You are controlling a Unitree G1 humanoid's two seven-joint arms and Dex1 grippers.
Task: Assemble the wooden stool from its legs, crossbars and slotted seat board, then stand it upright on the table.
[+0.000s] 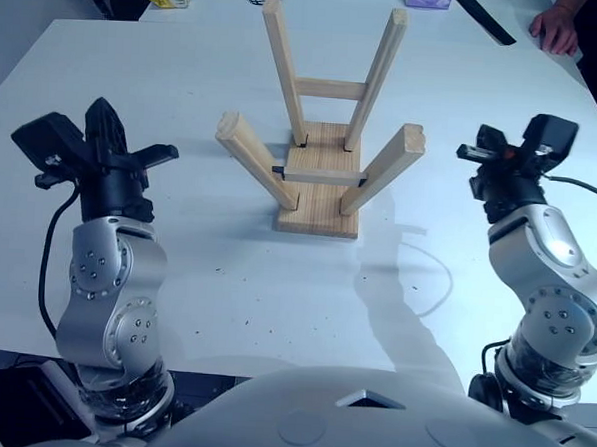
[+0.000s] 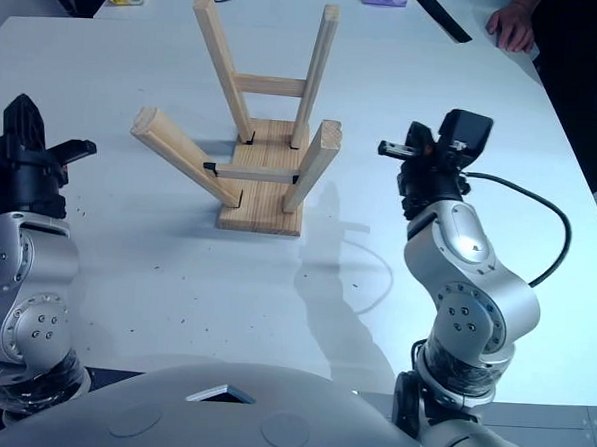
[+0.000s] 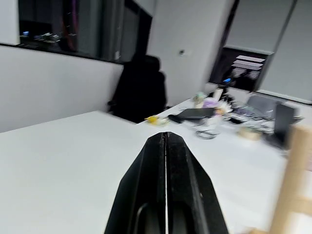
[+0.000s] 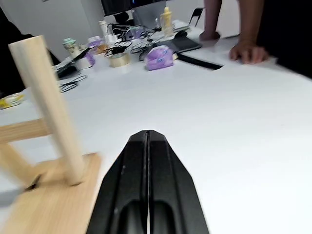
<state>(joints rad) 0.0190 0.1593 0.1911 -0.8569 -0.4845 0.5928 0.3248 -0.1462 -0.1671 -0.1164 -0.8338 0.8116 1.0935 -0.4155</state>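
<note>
Left gripper (image 1: 101, 123) and right gripper (image 1: 492, 154), jaws together and empty, flanking upturned stool (image 1: 324, 173), legs (image 1: 285, 58) skyward, seat (image 1: 317, 222) on table (image 1: 176, 72), right slightly nearer.

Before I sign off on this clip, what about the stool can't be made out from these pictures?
Head views: whether the legs sit fully in the seat board's slots; the joints are too small.
Left wrist view: one blurred leg, the rest cut off by the edge.
Right wrist view: the right pincer and the edge hide part of the seat board.
Seat board's underside: pressed against the table.
</note>
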